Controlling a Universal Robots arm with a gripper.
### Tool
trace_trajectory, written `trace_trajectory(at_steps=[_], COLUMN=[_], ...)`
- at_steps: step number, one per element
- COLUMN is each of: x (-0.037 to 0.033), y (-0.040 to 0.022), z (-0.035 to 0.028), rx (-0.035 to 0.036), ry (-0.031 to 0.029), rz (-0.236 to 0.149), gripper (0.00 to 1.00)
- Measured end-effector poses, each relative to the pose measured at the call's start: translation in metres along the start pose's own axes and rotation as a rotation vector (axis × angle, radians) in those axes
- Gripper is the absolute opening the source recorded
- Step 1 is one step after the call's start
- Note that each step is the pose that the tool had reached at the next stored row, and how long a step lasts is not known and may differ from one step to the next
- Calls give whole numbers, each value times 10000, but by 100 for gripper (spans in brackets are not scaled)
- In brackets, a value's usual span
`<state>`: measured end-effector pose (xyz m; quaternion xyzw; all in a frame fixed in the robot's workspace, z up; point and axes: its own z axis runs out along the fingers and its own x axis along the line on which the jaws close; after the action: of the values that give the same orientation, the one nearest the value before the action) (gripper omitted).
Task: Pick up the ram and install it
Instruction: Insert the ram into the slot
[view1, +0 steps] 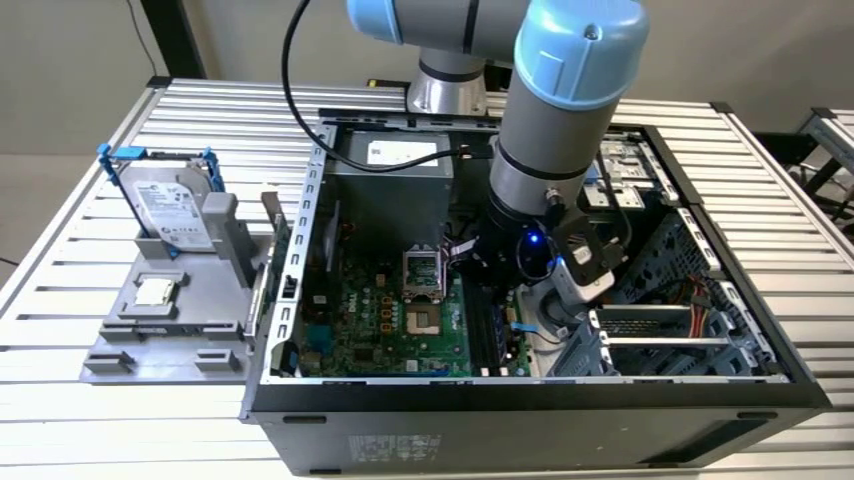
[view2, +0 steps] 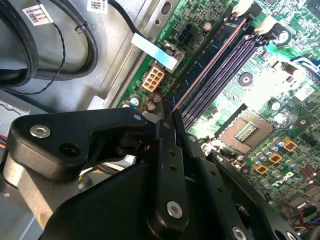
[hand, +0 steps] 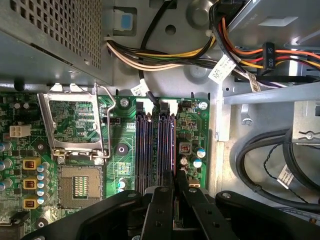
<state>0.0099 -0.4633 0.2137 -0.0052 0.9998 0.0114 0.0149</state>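
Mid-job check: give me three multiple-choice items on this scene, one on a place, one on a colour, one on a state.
1. The gripper is: A at the motherboard's memory slots; B outside the case; C on the table.
2. The hard drive frame's handle is: A red; B blue; C yellow.
3. The gripper is: A wide open; B holding a cable; C shut on the ram.
Answers: A, its fingers meet at the slots; B, a blue bar tops the drive; C, the thin stick runs between closed fingers.
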Motion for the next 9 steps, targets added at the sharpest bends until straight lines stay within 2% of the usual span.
trace_trajectory(at_steps=[5, 6, 9], x=[0, -1, 0], y=[0, 1, 1], z=[0, 2, 1], rx=[-1, -7, -3], ry=[1, -1, 1], rz=[0, -1, 0], gripper=[0, 100, 100])
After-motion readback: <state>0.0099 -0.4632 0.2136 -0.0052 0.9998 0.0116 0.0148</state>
